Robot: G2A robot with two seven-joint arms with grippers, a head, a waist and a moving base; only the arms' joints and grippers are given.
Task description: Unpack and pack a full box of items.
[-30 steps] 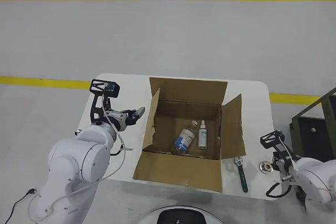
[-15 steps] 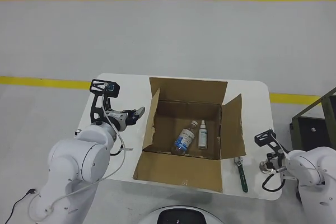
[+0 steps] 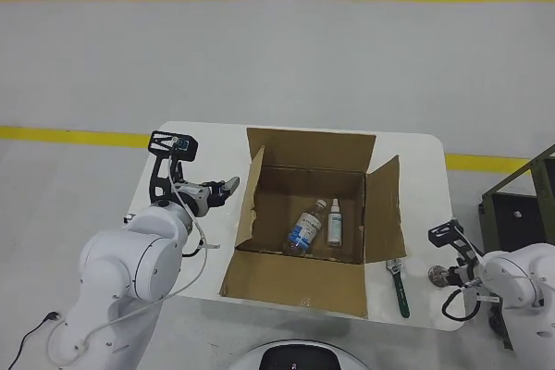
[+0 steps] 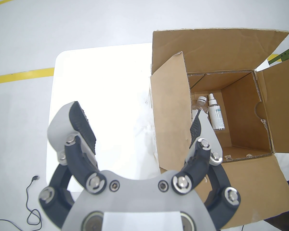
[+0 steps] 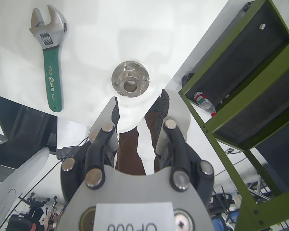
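Observation:
An open cardboard box (image 3: 301, 282) stands mid-table with its flaps spread. On its floor lie a clear plastic bottle (image 3: 305, 228) and a white spray bottle (image 3: 334, 224), side by side; the left wrist view shows the spray bottle (image 4: 215, 114) past the box wall (image 4: 171, 111). My left gripper (image 3: 224, 190) hovers open and empty left of the box, fingers wide apart (image 4: 137, 111). Right of the box lie a green-handled wrench (image 3: 398, 287) and a round metal flange (image 3: 437, 274). My right gripper (image 5: 139, 97) is open just short of the flange (image 5: 130, 82), at the table's right front edge.
The white table (image 3: 203, 148) has bare room left of the box and right of it. A green metal rack (image 3: 527, 203) stands close to the table's right side, with a small bottle (image 5: 204, 103) on one shelf. The wrench (image 5: 50, 73) lies beside the flange.
The right arm has shifted a little back and forth by the flange at the table's right edge. The left arm and the box contents have not moved.

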